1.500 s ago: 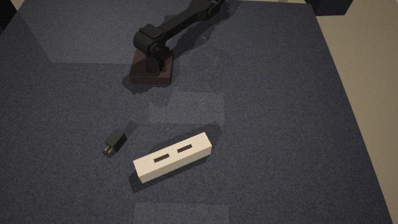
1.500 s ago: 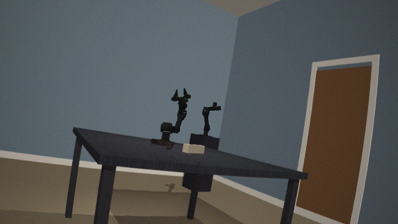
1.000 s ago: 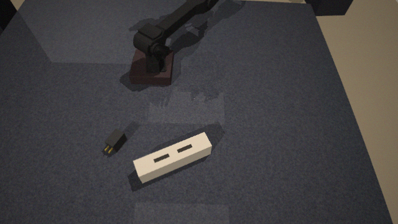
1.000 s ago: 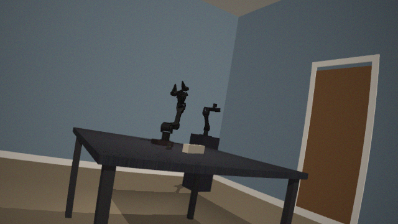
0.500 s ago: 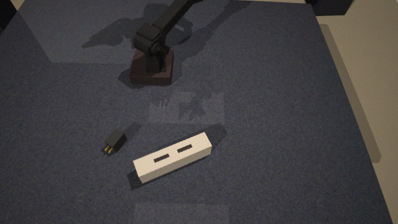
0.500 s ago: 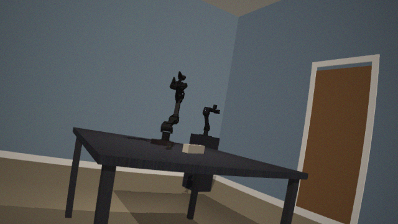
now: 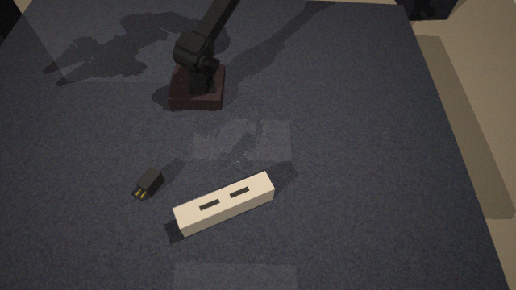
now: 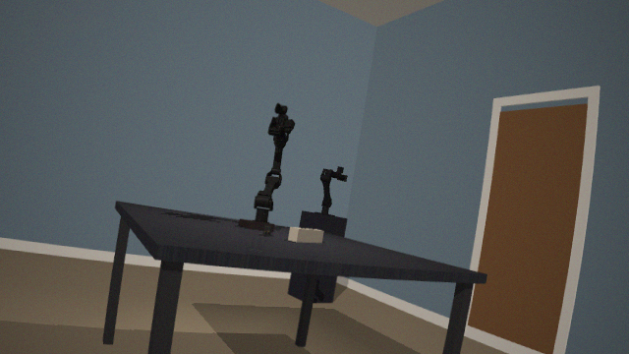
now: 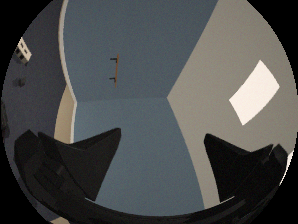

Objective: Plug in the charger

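The dark two-prong charger (image 7: 151,179) lies on the table left of the power strip, its gold prongs pointing to the lower left in the top view. It is also a small dark block (image 9: 21,81) in the wrist view. The white power strip (image 7: 224,199) (image 8: 306,235) lies at a slant, with its left outlet (image 7: 209,205) and right outlet (image 7: 239,192) facing up. My gripper (image 9: 165,136) is wide open and empty, raised high above the table and far from both objects. It is out of frame in the top view.
My arm's red-brown base (image 7: 195,104) stands on the dark table (image 7: 355,161) behind the charger and strip. A second arm (image 8: 326,192) stands on a dark pedestal (image 8: 339,226) beyond the table. The wrist view faces the blue walls and ceiling.
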Motion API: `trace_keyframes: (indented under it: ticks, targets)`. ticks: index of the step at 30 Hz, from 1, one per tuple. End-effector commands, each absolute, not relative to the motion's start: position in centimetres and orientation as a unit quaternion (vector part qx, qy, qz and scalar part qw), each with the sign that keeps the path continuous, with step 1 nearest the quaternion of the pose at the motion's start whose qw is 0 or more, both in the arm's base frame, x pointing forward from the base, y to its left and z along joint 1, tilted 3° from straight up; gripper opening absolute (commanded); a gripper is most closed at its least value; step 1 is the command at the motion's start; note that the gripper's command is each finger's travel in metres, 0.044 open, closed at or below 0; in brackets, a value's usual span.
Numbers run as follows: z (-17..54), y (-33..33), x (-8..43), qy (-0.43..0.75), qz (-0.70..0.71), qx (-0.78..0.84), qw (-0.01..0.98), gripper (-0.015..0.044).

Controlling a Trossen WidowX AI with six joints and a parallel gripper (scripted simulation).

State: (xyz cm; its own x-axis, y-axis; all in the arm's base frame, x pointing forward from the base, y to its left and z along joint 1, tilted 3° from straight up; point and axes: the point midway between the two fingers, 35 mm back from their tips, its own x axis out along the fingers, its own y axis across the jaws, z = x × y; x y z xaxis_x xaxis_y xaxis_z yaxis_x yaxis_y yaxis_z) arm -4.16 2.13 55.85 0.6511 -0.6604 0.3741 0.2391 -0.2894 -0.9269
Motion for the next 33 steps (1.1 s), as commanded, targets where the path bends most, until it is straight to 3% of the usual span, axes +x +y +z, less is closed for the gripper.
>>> trace_keyframes:
  ticks: [1,33]
  targets:
    - [55.4,-0.7,-0.8,0.165,-0.355,-0.674,0.626,0.0440]
    - [46.2,-12.3,15.9,0.286,-0.214,-0.412,0.838,0.0440]
